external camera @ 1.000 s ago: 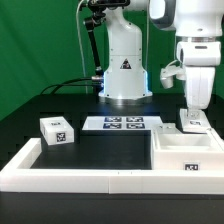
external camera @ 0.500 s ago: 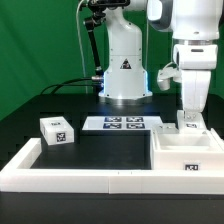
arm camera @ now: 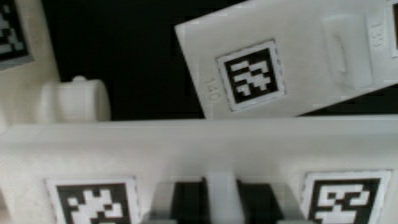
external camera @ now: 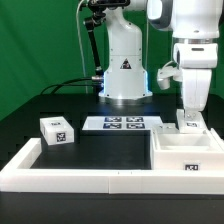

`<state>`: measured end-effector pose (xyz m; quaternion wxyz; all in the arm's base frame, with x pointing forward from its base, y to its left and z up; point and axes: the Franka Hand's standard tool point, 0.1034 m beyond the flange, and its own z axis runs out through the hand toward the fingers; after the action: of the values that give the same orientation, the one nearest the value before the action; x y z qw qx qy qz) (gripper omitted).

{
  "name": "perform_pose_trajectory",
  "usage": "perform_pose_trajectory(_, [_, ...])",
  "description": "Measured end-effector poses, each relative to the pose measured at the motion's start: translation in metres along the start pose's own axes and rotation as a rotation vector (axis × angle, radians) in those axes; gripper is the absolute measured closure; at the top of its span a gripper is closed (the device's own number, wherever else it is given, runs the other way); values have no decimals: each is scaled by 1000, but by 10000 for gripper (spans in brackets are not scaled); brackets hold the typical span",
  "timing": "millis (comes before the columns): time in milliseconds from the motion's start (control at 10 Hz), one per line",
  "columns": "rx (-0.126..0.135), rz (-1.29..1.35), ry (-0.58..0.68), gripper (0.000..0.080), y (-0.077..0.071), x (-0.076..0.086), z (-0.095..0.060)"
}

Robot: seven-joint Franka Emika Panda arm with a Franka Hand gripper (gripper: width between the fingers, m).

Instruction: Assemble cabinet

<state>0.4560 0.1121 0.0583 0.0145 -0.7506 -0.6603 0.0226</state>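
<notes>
Partly, the tool (external camera: 191,117) covers a small block (external camera: 193,127) behind the cabinet (external camera: 190,160).

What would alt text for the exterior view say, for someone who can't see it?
A white robot arm hangs its end effector at a small tagged white part beyond the boxy cabinet body. A tagged drawer block and the marker board lie on the black table.

Robotics lab: green backdrop (external camera: 40,40), marker board (external camera: 123,124)
</notes>
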Motion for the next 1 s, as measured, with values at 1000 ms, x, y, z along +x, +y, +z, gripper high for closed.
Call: perform_pose_trajectory(1000, [-12, 3, 2, 729, 12, 1, -7])
